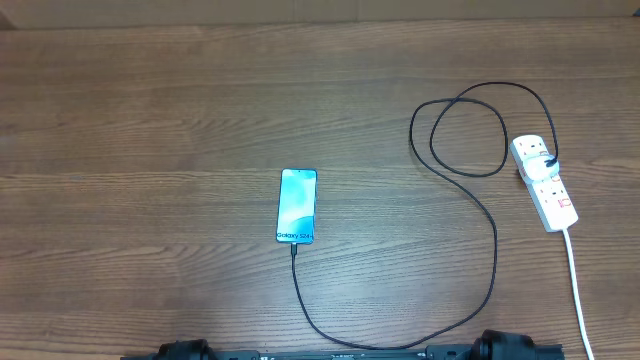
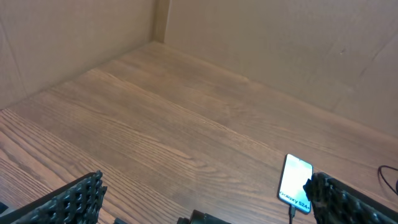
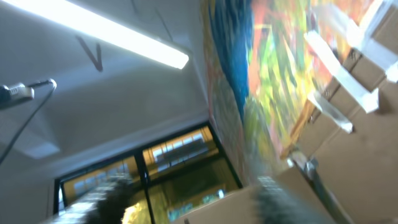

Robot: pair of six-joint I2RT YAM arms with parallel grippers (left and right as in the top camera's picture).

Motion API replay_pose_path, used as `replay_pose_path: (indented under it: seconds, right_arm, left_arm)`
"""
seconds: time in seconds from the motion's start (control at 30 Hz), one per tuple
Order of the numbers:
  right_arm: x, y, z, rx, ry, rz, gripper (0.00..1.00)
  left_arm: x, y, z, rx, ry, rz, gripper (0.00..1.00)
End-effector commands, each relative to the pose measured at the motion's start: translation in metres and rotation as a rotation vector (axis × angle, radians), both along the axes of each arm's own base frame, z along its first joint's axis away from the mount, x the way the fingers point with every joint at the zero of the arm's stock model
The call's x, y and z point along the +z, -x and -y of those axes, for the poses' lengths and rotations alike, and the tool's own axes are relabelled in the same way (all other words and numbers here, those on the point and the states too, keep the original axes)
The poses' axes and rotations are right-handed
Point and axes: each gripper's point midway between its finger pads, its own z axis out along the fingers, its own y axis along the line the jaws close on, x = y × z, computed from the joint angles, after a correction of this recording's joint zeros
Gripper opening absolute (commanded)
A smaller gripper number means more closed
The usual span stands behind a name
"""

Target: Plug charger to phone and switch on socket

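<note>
Left gripper (image 2: pixel 205 208) fingers fill the bottom corners of the left wrist view. They are spread wide with nothing between them and sit short of the phone (image 1: pixel 297 206).

Phone position: flat and screen up on the counter (image 1: pixel 150 130), one short end turned toward the robot so the port is reachable.

Charger (image 1: pixel 494 250) routing: the connector tip meets that near end of the phone and appears seated. From there the cable sweeps off to the phone's right and loops before the socket (image 1: pixel 543 180), giving slack so nothing tugs the phone.

Socket position: well apart from the phone, on the right arm's side. Its switch setting is too small to read.

Right gripper (image 3: pixel 186 202): the view is blurred and aimed at the ceiling (image 3: pixel 93 124), and its jaws are open, though whether they are moving cannot be told.
</note>
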Motion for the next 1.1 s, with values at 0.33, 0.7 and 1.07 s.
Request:
replay_pose_path:
  seconds: [0.33, 0.7, 1.07]
  right_arm:
    - [-0.008, -0.061, 0.011, 0.154, -0.106, 0.01, 1.0]
    - [-0.01, -0.071, 0.018, 0.244, -0.113, -0.003, 1.0]
    - [-0.032, -0.101, 0.023, 0.23, -0.151, -0.124, 1.0]
  left_arm:
    - [-0.001, 0.001, -0.001, 0.012, -0.005, -0.001, 1.0]
    - [-0.001, 0.001, -0.001, 0.012, -0.005, -0.001, 1.0]
    - [-0.001, 0.001, -0.001, 0.012, -0.005, -0.001, 0.99]
